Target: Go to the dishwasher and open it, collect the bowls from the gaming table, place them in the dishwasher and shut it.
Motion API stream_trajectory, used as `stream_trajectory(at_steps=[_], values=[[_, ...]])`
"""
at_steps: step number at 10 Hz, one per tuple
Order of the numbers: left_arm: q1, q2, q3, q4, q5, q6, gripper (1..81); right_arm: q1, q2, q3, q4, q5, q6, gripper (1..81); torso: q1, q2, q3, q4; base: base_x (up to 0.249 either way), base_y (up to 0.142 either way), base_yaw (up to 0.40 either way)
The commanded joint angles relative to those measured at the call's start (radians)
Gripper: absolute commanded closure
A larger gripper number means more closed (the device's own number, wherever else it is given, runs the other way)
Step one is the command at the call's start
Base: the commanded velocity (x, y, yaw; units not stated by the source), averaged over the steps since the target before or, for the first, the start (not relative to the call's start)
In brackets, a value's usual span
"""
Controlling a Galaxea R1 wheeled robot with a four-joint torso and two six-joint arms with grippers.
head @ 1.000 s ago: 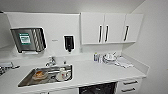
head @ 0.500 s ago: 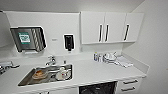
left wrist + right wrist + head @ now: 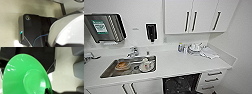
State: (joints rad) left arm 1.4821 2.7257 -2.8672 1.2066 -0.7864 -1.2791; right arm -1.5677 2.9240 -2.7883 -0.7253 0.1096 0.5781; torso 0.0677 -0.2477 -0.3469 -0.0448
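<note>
Here, a lime-green plastic bowl (image 3: 25, 77) is seen close against the right wrist camera, apparently carried, though the pincer's grip cannot be told. The open dishwasher cavity (image 3: 182, 83) beneath the white counter (image 3: 184, 63) should be approached squarely, with the bowl kept level.

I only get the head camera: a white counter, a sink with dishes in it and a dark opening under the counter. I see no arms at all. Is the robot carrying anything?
Observer: The right wrist camera has a lime green bowl right up close to it. I cannot make out the grip itself, so I can't say for certain that it is held.
Operator: And what does the other arm's camera see?
Observer: The left wrist camera looks down at a pale floor.
Operator: Anything else down there?
Observer: A small blue light glows on a dark part of the robot's own body.
</note>
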Motion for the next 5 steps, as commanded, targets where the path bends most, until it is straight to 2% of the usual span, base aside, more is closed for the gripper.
stream_trajectory(at_steps=[1,2,3,5], values=[[-0.058,-0.067,-0.015,-0.012,-0.06,-0.029,81.1,0.02,-0.015,-0.002,0.003,-0.045,0.005,81.1,0.0,0.0,-0.089,0.0,0.0,0.0,0.0],[-0.084,-0.087,-0.015,-0.004,-0.118,-0.074,81.1,0.02,-0.015,-0.002,0.004,-0.045,0.005,81.1,0.0,0.0,-0.034,0.0,0.0,0.0,0.0],[-0.111,-0.093,-0.015,0.002,-0.155,-0.111,81.1,0.022,-0.015,-0.002,0.004,-0.045,0.005,81.1,0.001,0.001,-0.059,0.0,0.0,0.0,0.0],[-0.17,-0.063,-0.015,0.027,-0.207,-0.188,81.1,0.022,-0.012,-0.002,0.006,-0.045,0.005,81.1,0.001,0.001,-0.077,0.0,0.0,0.0,0.0]])
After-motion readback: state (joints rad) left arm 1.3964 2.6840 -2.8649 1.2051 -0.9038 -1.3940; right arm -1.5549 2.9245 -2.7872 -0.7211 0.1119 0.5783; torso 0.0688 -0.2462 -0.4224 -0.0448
